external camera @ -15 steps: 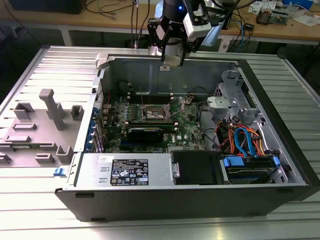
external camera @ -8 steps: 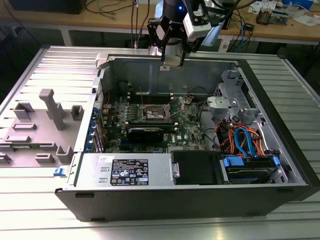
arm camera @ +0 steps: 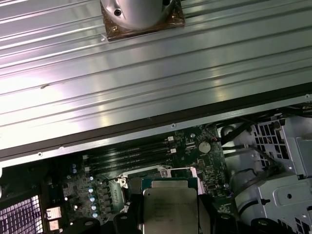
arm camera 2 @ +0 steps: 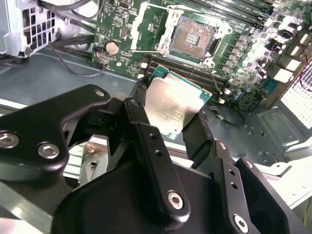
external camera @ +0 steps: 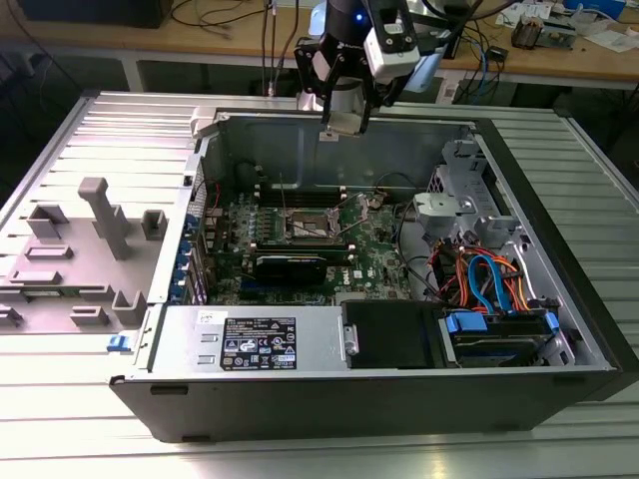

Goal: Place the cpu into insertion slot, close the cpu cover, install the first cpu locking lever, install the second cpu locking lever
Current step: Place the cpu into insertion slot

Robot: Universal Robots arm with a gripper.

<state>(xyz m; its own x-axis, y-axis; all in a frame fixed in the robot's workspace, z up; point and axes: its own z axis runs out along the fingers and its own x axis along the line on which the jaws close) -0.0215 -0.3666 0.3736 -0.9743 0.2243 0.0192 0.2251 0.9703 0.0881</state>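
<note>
My gripper (external camera: 344, 122) hangs above the rear wall of the open computer case (external camera: 559, 329), shut on the cpu (external camera: 342, 124). In the second wrist view, the cpu (arm camera 2: 170, 105) is a silvery square chip with a green edge, pinched between the black fingers (arm camera 2: 139, 105), and the gripper (arm camera 2: 170, 107) is still well above the board. The insertion slot (arm camera 2: 192, 39) lies open on the green motherboard, dark centre bare, with thin wire levers (arm camera 2: 163, 7) swung off it. It sits mid-board in the exterior view (external camera: 308, 228). In the first wrist view the cpu (arm camera: 170, 209) overlaps the socket area.
A grey fixture plate with upright blocks (external camera: 90, 235) lies on the exterior view's left. Inside the case are a black card (external camera: 290, 265), long memory slots (arm camera 2: 234, 14), a power supply (external camera: 255, 341) and a drive cage with orange and blue cables (external camera: 489, 284). A workbench runs behind.
</note>
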